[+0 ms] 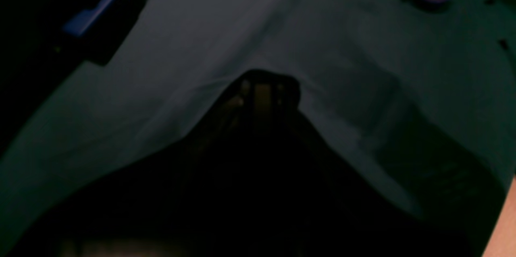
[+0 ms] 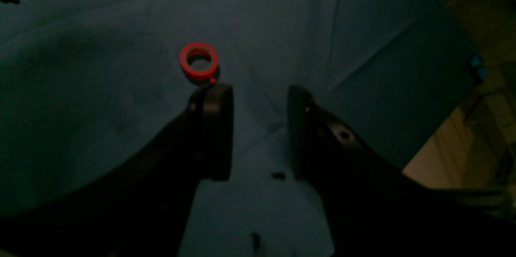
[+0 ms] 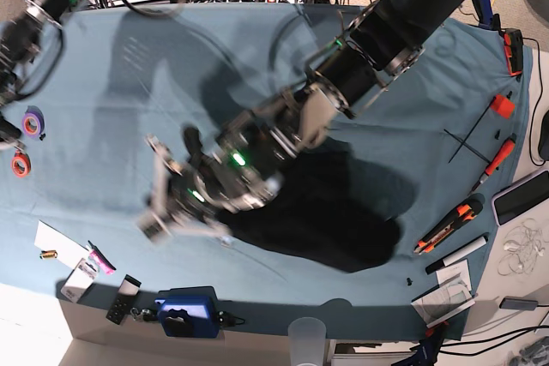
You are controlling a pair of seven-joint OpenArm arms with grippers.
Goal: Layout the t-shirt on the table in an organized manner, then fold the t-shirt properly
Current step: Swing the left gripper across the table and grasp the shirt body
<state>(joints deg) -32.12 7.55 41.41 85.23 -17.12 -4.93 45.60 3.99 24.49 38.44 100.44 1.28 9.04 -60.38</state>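
The black t-shirt (image 3: pixel 334 212) lies crumpled right of centre on the teal table (image 3: pixel 171 83). My left arm reaches in from the top right across the shirt. Its gripper (image 3: pixel 163 212) sits high above the shirt's left edge. In the left wrist view that gripper (image 1: pixel 262 86) is shut, with dark cloth spreading below it and creases in the table cover running to its tip. Whether it pinches fabric does not show. My right gripper (image 2: pixel 260 128) hangs open over bare teal cloth near a red tape roll (image 2: pixel 198 61), holding nothing.
A purple tape roll (image 3: pixel 33 123) and a red one (image 3: pixel 19 163) lie at the left edge. An orange cutter (image 3: pixel 446 227), a screwdriver (image 3: pixel 497 160) and a phone (image 3: pixel 519 197) lie on the right. A blue box (image 3: pixel 184 313) and a plastic cup (image 3: pixel 307 336) stand at the front.
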